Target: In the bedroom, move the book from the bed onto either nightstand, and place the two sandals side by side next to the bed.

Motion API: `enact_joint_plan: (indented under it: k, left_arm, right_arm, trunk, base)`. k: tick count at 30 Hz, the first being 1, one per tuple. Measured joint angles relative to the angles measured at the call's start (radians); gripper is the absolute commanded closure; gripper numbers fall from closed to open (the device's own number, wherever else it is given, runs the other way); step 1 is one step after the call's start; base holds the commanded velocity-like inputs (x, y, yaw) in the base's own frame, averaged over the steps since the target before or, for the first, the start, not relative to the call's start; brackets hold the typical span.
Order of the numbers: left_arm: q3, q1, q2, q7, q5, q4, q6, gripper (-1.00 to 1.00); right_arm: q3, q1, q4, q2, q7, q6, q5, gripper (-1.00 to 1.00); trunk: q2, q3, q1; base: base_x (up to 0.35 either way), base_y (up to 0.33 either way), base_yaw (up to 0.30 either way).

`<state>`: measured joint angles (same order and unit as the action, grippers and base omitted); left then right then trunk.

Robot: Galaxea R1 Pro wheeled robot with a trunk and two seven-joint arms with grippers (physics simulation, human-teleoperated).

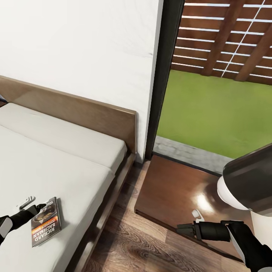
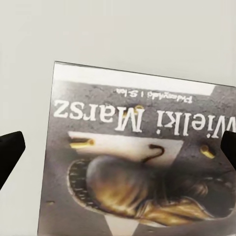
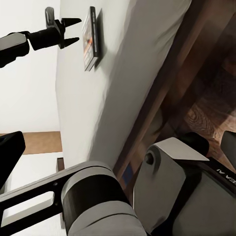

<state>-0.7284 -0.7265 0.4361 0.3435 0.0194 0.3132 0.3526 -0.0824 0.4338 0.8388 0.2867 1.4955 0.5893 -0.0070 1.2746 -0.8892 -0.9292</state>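
The book (image 1: pixel 46 221) still lies on the bed (image 1: pixel 75 177), framed between the left gripper's (image 1: pixel 42 207) spread fingers, ungrasped; the nightstand (image 1: pixel 177 196) waits bare, sandals untouched.

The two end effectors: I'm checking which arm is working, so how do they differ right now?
The left end effector is over the bed, open at the book; the right end effector is by the nightstand, near no task thing. The left's open fingers show in the right wrist view; the right's opening cannot be told. Both hold nothing.
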Motion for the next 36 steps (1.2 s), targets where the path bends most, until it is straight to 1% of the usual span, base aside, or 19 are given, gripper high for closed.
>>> enact_joint_plan:
  k: [6,9,22,24,36]
  left_arm:
    - [0.0,0.0,0.0,0.001,0.0,0.0,0.0,-1.0]
    - [0.0,0.0,0.0,0.001,0.0,0.0,0.0,-1.0]
    - [0.0,0.0,0.0,0.002,0.0,0.0,0.001,-1.0]
    - [0.0,0.0,0.0,0.002,0.0,0.0,0.001,-1.0]
    - [0.0,0.0,0.0,0.002,0.0,0.0,0.0,-1.0]
  right_arm:
    - [0.0,0.0,0.0,0.0,0.0,0.0,0.0,-1.0]
    - [0.0,0.0,0.0,0.0,0.0,0.0,0.0,-1.0]
    - [0.0,0.0,0.0,0.0,0.0,0.0,0.0,-1.0]
    - [0.0,0.0,0.0,0.0,0.0,0.0,0.0,-1.0]
    - [0.0,0.0,0.0,0.0,0.0,0.0,0.0,-1.0]
  trunk:
    - [0.0,0.0,0.0]
    - [0.021,-0.009,-0.011]
    - [0.021,-0.009,-0.012]
    - [0.035,-0.016,-0.019]
    - [0.035,-0.016,-0.019]
  base:
    - [0.0,0.0,0.0]
    - [0.0,0.0,0.0]
    - [0.0,0.0,0.0]
    - [0.0,0.0,0.0]
    - [0.0,0.0,0.0]
